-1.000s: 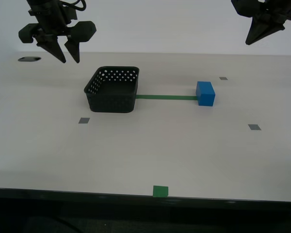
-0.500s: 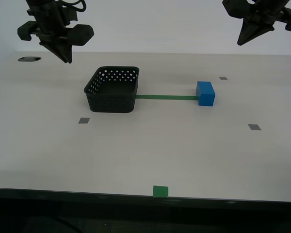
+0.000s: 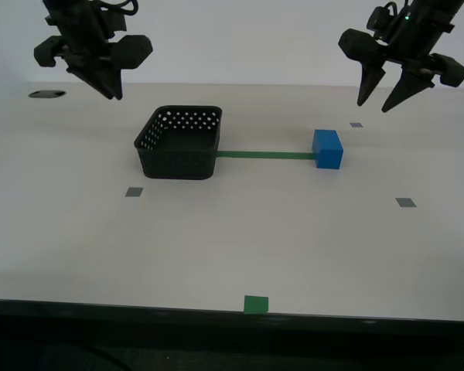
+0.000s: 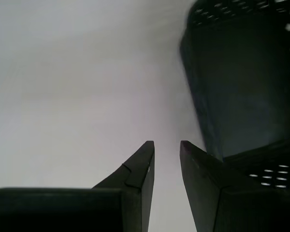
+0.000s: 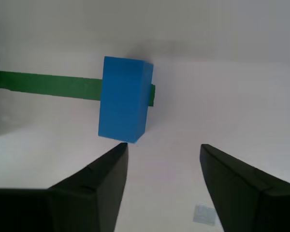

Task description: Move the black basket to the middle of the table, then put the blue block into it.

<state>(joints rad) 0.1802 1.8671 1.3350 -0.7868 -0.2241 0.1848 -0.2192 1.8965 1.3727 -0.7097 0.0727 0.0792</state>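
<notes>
The black basket (image 3: 176, 164) stands on the table (image 3: 255, 239) left of centre in the exterior view, at one end of a green tape strip (image 3: 263, 154). The blue block (image 3: 327, 148) sits at the strip's other end. My first gripper (image 3: 375, 103) hangs open and empty above and slightly behind the block; its wrist view shows the block (image 5: 123, 99) just beyond the gripper (image 5: 162, 147). My second gripper (image 3: 110, 94) hangs partly open and empty, high and to the exterior view's left of the basket; its wrist view shows the basket (image 4: 241, 87) beside the gripper (image 4: 165, 143).
Small grey square markers lie on the table (image 3: 134, 192), (image 3: 405, 202), (image 3: 356, 124). A green tape square (image 3: 255, 304) sits near the dark front edge. A dark oval (image 3: 46, 94) marks the far left of the table.
My first gripper has come down and toward the exterior view's left, over the block, with its jaws now spread. My second gripper's jaws have partly closed; it stays in about the same place.
</notes>
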